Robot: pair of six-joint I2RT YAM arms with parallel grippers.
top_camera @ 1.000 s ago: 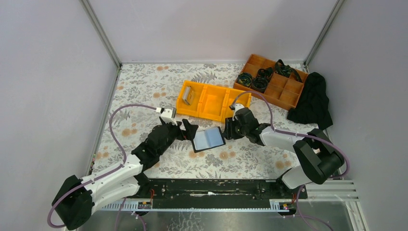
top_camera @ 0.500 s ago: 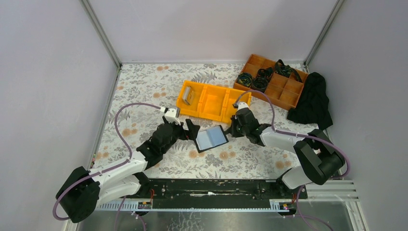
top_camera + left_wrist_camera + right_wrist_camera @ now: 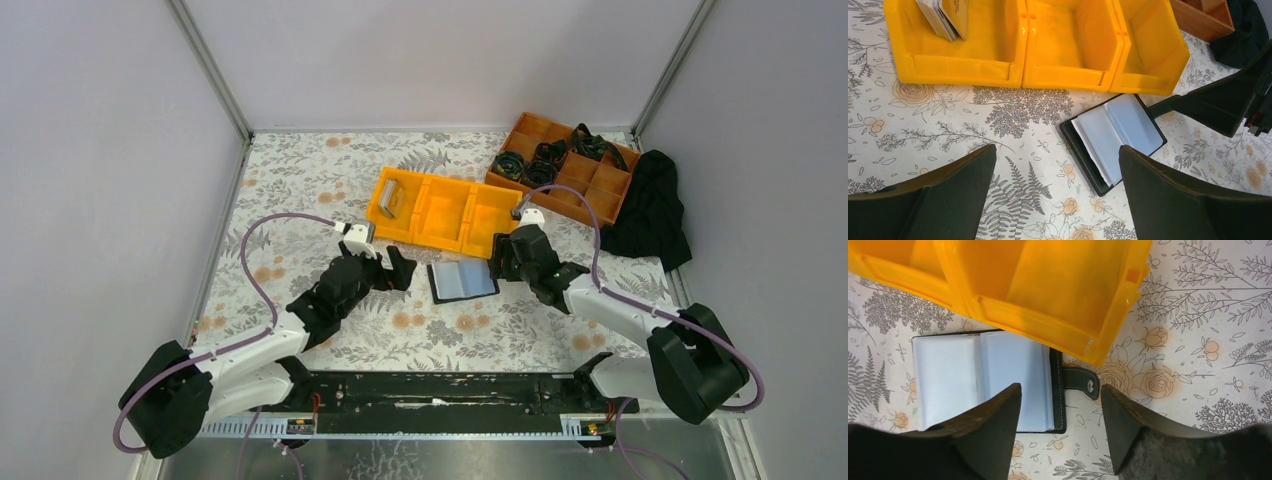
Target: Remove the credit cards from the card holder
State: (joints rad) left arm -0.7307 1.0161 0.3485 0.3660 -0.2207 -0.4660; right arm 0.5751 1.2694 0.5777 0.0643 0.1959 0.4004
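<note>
Left claw (image 3: 1057, 148) and right claw (image 3: 1060, 390) open, empty. Card holder (image 3: 978, 375) under right claw lies unpinned; pinching may drag it.

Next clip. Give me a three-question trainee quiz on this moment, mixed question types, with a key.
1. True or false: the card holder lies open on the table.
2. Which compartment of the yellow bin holds the stack of cards? A leftmost, B middle, C rightmost.
3. Fill in: the left gripper and right gripper both stand ____.
Key: 1 true; 2 A; 3 open.
</note>
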